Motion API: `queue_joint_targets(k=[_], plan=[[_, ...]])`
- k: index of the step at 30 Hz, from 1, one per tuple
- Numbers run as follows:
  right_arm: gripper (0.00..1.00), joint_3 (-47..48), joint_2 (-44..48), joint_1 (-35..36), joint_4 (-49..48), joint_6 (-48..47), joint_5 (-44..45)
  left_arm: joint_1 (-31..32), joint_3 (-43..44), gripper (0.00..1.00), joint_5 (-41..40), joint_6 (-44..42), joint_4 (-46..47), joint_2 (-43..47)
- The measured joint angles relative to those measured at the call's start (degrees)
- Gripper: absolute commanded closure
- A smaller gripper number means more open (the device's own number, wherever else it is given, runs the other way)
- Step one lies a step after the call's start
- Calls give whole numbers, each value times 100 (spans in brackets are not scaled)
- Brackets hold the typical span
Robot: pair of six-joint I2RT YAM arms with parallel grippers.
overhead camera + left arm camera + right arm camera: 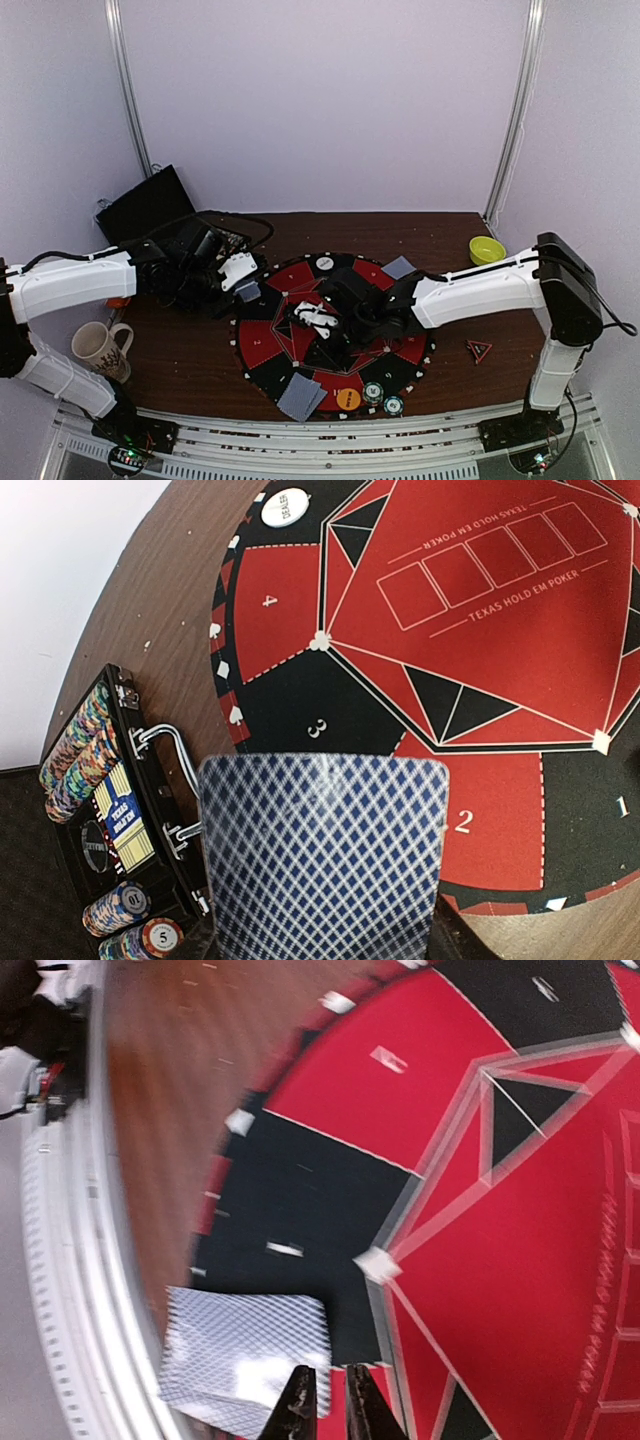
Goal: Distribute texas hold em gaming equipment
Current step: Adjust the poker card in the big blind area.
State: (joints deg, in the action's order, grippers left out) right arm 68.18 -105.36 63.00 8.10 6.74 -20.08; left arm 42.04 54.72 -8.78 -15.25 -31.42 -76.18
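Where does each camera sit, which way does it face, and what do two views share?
Top external: above and behind the arm bases, looking down at the poker mat; left arm and right arm show.
Left wrist: on the left arm, looking down across the mat past a blue-backed card hiding its fingers.
Right wrist: on the right arm, low over the mat's near edge; its dark fingertips show, close together.
Shared: the card pile at that edge, seen from above and the right wrist.

Walls (320,100): plain pale lilac panels
Posts (128,90): metal uprights at back corners
Table (190,360): dark brown wood top
Light: even, probably overhead
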Motion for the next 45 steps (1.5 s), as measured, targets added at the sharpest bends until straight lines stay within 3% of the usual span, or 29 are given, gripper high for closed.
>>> queue_joint_targets(k=[9,45], plan=[[90,-299,-284,20,136,216,520,0,0,48,2,-28,0,0],[90,-337,-328,286,310,92,586,0,0,48,4,-31,0,0]])
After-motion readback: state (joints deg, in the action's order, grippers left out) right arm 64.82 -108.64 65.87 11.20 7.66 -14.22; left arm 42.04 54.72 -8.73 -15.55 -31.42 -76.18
